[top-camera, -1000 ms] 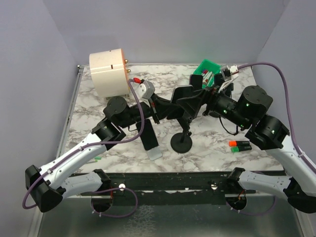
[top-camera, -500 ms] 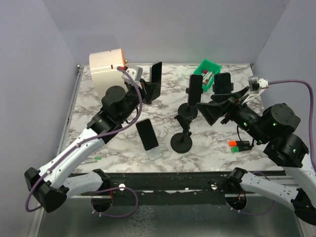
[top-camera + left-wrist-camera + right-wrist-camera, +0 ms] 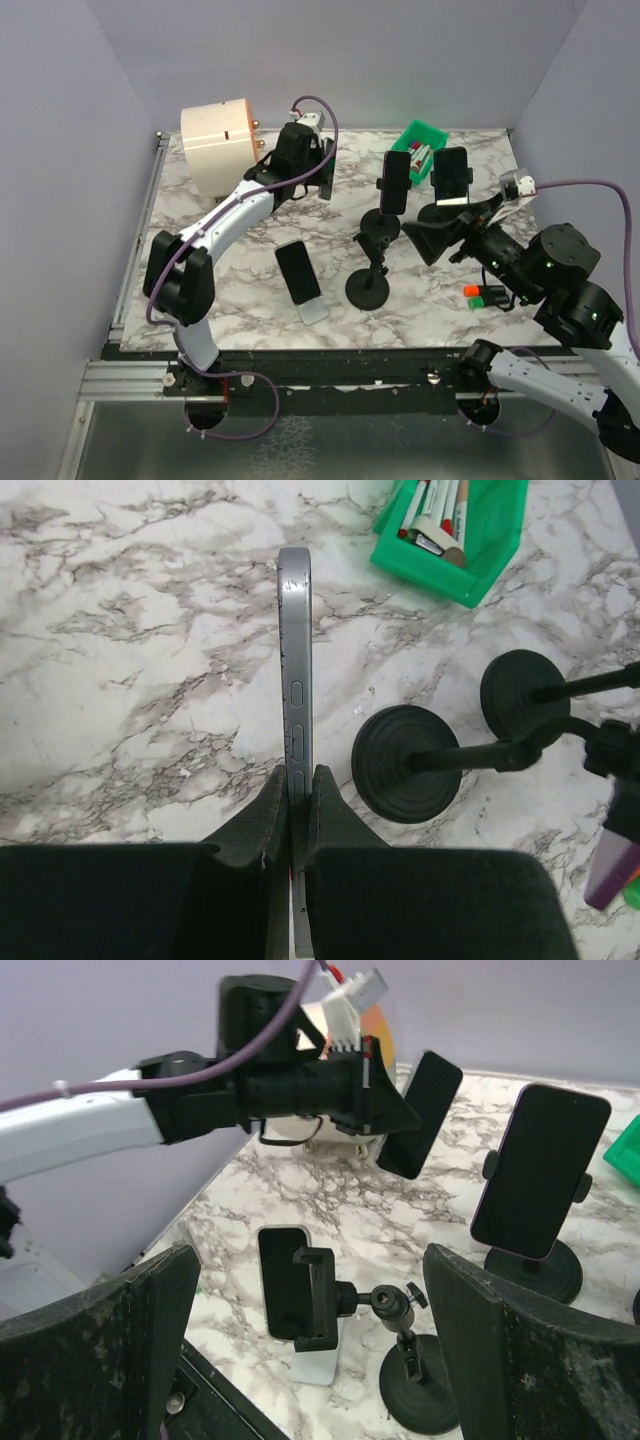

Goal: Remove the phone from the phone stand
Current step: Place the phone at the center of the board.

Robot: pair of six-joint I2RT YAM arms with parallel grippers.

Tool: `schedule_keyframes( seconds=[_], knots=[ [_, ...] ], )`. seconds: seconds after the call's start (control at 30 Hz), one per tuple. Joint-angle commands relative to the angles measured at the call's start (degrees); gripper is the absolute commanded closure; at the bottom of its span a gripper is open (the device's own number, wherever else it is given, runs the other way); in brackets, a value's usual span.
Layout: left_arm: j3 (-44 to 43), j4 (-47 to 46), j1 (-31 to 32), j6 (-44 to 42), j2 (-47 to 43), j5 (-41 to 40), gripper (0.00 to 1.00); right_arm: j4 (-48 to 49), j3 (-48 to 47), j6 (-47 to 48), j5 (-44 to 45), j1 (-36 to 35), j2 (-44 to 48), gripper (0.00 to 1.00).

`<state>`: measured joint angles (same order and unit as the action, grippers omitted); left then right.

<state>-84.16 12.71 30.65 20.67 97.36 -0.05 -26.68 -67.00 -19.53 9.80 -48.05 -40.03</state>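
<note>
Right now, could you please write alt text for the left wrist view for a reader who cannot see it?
The left hand pinches a grey phone edge-on over a marble table. Two black round stand bases sit right; a green bin top right.

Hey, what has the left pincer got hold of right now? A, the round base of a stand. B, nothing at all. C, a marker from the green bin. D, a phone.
D: in the left wrist view the left pincer is shut on a phone, seen edge-on with its side buttons showing.
</note>
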Motion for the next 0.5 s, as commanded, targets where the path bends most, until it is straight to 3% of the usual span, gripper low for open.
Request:
schedule_keyframes(
  seconds=[0.0, 0.33, 0.47],
  knots=[
    [-10.04, 2.12, -1.89, 3.55, 7.96, 6.05, 1.00, -1.96, -0.03, 2.04, 2.10, -0.46, 2.42, 0.00],
    [-22.37, 3.38, -2.78, 11.85, 25.56, 11.84, 1.00, -2.06, 1.52, 3.03, 3.04, -0.39, 4.72, 0.00],
    [-25.31, 3.73, -2.63, 13.58, 29.84, 10.40, 1.00, -1.53, 2.62, 2.73, 2.38, -0.43, 5.03, 0.00]
  ],
)
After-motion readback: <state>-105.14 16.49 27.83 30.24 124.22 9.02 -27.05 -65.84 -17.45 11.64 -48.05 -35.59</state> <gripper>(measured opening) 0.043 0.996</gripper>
